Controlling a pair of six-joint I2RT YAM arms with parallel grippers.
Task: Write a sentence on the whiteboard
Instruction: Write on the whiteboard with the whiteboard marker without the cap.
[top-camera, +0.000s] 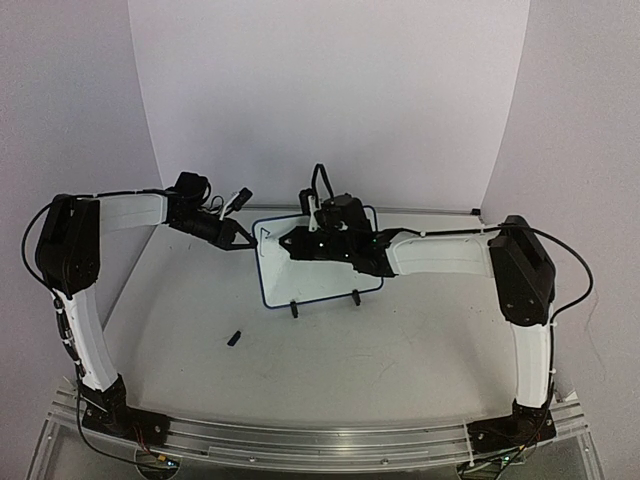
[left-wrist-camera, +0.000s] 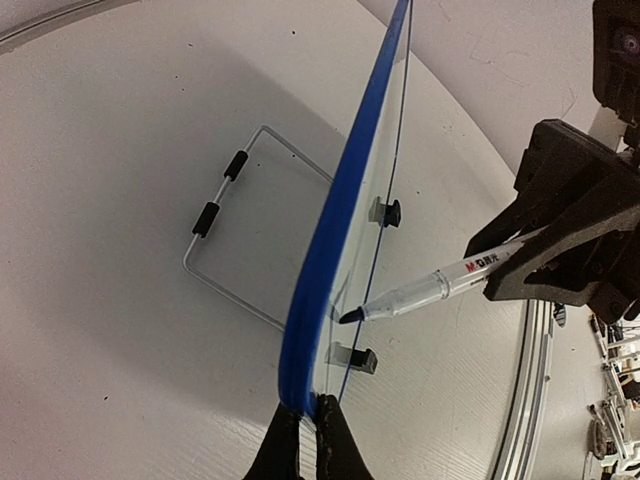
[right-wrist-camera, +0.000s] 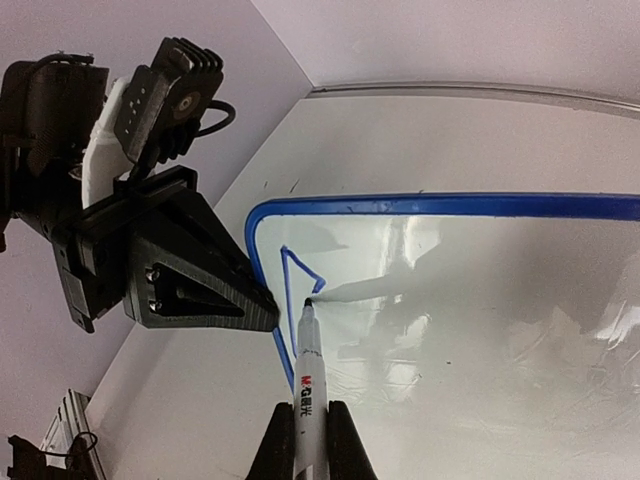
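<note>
Pinching whiteboard (right-wrist-camera: 480, 300) left rim: left hand (left-wrist-camera: 310, 408) closed | right hand (right-wrist-camera: 310, 410) clamped on marker (right-wrist-camera: 306, 365), tip at its upper-left corner

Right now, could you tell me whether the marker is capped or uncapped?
Uncapped: the marker shows its bare dark tip at the whiteboard, beside a blue stroke.

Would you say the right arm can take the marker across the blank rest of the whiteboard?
Probably yes: the right gripper holds the marker tip at the whiteboard, the surface beyond is bare, and the left gripper clamps only the edge.
</note>
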